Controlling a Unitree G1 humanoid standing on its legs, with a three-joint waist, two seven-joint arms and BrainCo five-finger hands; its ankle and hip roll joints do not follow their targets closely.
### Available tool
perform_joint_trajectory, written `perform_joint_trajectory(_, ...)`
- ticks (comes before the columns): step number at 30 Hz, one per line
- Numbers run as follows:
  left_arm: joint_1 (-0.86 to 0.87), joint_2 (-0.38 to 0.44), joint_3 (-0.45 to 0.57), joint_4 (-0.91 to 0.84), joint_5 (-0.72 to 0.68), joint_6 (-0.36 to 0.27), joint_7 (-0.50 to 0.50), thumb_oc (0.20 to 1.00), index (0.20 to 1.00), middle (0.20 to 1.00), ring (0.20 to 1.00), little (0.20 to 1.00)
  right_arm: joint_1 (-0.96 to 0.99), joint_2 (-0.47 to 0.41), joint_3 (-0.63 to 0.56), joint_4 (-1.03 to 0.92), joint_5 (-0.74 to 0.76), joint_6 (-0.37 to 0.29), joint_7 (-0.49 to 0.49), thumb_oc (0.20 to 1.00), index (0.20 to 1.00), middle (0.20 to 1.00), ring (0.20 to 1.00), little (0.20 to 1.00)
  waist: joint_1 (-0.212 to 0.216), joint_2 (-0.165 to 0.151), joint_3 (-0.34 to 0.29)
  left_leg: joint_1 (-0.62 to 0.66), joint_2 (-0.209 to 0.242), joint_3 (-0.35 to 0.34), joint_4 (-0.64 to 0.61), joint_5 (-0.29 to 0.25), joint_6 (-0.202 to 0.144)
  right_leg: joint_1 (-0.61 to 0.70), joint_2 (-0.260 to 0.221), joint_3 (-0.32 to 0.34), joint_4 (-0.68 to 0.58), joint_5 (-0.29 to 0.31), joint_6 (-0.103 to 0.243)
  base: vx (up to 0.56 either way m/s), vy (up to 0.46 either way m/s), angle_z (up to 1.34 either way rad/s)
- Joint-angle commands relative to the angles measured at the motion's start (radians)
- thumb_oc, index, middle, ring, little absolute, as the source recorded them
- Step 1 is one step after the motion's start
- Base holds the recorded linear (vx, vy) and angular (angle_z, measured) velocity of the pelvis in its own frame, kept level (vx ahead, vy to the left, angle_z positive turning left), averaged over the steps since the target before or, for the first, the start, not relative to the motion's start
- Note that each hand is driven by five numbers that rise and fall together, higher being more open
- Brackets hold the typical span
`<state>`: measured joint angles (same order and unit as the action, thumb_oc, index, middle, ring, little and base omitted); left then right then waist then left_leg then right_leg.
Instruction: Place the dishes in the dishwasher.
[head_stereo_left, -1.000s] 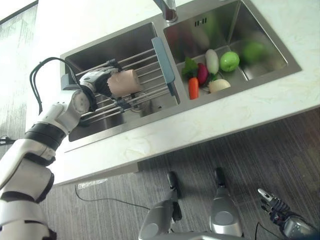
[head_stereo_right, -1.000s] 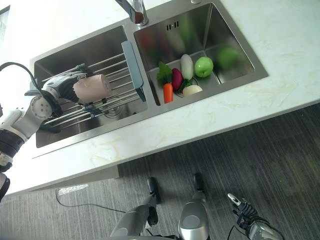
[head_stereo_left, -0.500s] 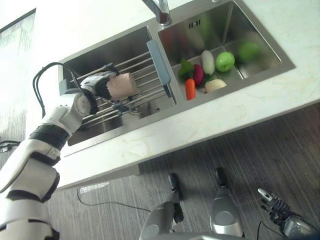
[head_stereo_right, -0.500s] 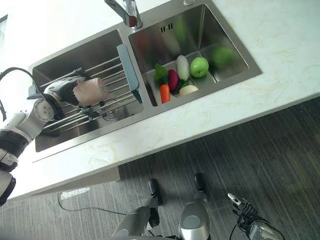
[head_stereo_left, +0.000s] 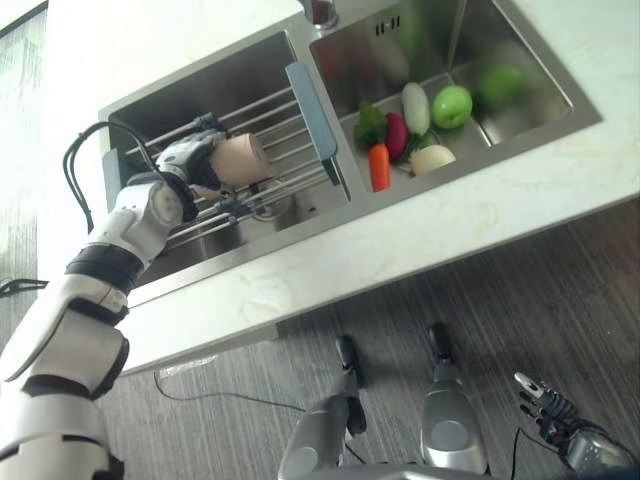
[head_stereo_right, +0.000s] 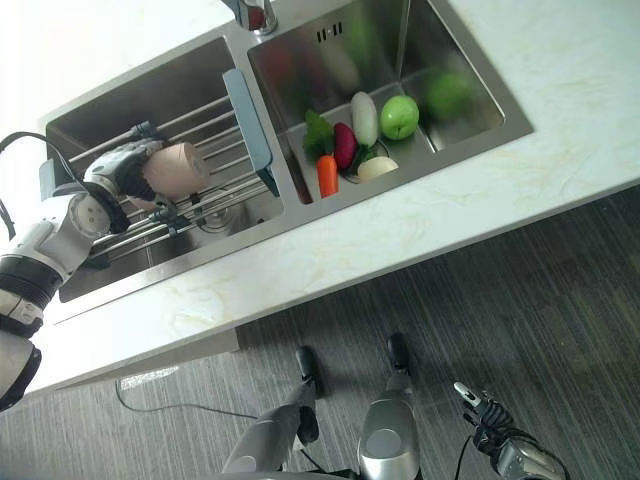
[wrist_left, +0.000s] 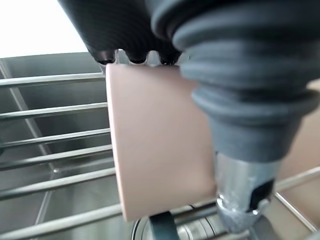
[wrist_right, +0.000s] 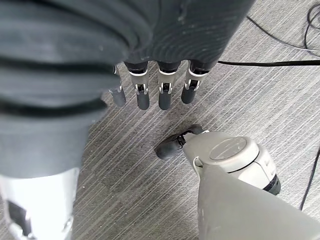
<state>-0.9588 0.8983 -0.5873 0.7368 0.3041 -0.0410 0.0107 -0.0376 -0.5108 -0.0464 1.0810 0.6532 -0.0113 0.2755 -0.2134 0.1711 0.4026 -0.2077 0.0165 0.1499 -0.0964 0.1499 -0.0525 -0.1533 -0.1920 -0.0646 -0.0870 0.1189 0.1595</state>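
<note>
Left hand (head_stereo_left: 195, 160) fingers open around the pink cup (head_stereo_left: 240, 160) over the rack (head_stereo_left: 270, 120) — right hand (head_stereo_right: 485, 425) fingers relaxed.

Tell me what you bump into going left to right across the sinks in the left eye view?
Left hand → pink cup → blue rack end → carrot → white vegetable → green apple.

Bright, even daylight across the pale countertop (head_stereo_left: 480, 215), washed almost white toward the far left. Soft sheen and green reflections on the steel walls of the right sink basin (head_stereo_left: 480, 40); deeper shade inside the left basin (head_stereo_left: 200, 90). Dim grey floor (head_stereo_left: 560, 300) below, shadows faint.
</note>
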Motion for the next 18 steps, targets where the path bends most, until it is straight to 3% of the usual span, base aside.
perform_joint_trajectory(1,-0.066,0.011,0.017,0.074,0.042,0.027,0.004,1.000,1.000,1.000,1.000,1.000,-0.023,-0.049,0.025,-0.024,0.049,-0.020,0.009,1.000,1.000,1.000,1.000,1.000,-0.018,-0.033,-0.010,0.065,0.076,0.014,0.009,-0.075,-0.090,-0.083,-0.085,0.023,0.051,0.011,0.099,0.00,0.000,0.00)
perform_joint_trajectory(2,-0.068,0.011,0.016,0.074,0.050,0.038,-0.008,1.000,1.000,1.000,1.000,1.000,-0.023,-0.048,0.027,-0.026,0.050,-0.021,0.008,1.000,1.000,1.000,1.000,1.000,-0.018,-0.033,-0.008,0.064,0.077,0.014,0.009,-0.074,-0.090,-0.084,-0.086,0.023,0.052,0.011,0.099,0.00,0.000,0.00)
perform_joint_trajectory(3,-0.069,0.013,0.014,0.079,0.057,0.040,-0.013,0.529,0.529,0.529,0.529,0.529,-0.025,-0.047,0.029,-0.030,0.051,-0.020,0.007,1.000,1.000,1.000,1.000,1.000,-0.018,-0.034,-0.006,0.064,0.078,0.014,0.009,-0.073,-0.090,-0.086,-0.086,0.022,0.053,0.011,0.099,0.00,0.000,0.00)
perform_joint_trajectory(4,-0.069,0.014,0.013,0.082,0.075,0.035,-0.007,0.200,0.200,0.200,0.200,0.200,-0.024,-0.046,0.030,-0.033,0.052,-0.021,0.005,1.000,1.000,1.000,1.000,1.000,-0.018,-0.034,-0.005,0.063,0.078,0.014,0.009,-0.073,-0.091,-0.087,-0.086,0.022,0.054,0.012,0.099,0.00,0.000,0.00)
perform_joint_trajectory(8,-0.074,0.025,-0.014,0.089,0.184,0.023,-0.030,0.200,0.200,0.200,0.200,0.200,-0.027,-0.049,0.034,-0.037,0.060,-0.024,0.004,1.000,1.000,1.000,1.000,1.000,-0.019,-0.034,-0.006,0.062,0.077,0.013,0.009,-0.074,-0.092,-0.090,-0.087,0.022,0.054,0.013,0.100,0.00,0.000,0.00)
perform_joint_trajectory(18,-0.050,0.052,-0.037,0.078,0.238,0.005,0.007,0.200,0.200,0.200,0.200,0.200,-0.016,-0.047,0.037,-0.046,0.057,-0.033,0.008,1.000,1.000,1.000,1.000,1.000,-0.018,-0.030,-0.024,0.082,0.078,0.025,0.009,-0.082,-0.093,-0.060,-0.090,0.003,0.039,0.013,0.102,0.00,0.000,0.00)
